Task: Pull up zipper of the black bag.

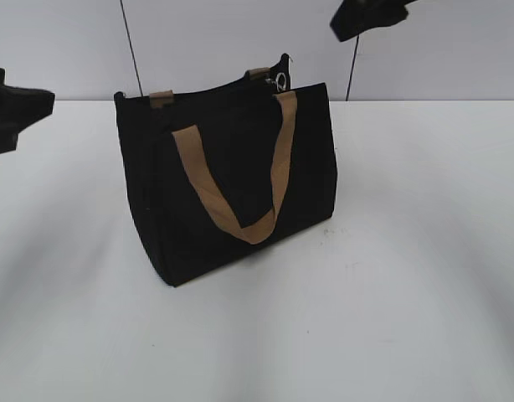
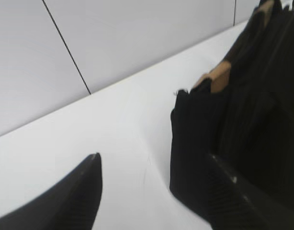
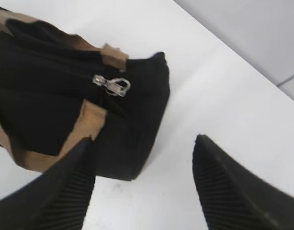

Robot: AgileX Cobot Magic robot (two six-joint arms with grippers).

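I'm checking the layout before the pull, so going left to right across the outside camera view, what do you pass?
Left gripper → black bag with its tan front handle → zipper at the bag's top right corner → right gripper.

Black bag (image 1: 232,180): boxy fabric tote, standing upright on the desk (image 1: 408,293), slightly left of centre, one corner turned toward the near side. Tan webbing handle hangs down its near face; a second tan handle shows at the top edge. Zipper (image 3: 112,85): small silvery pull with ring tab, at the bag's top far-right end.
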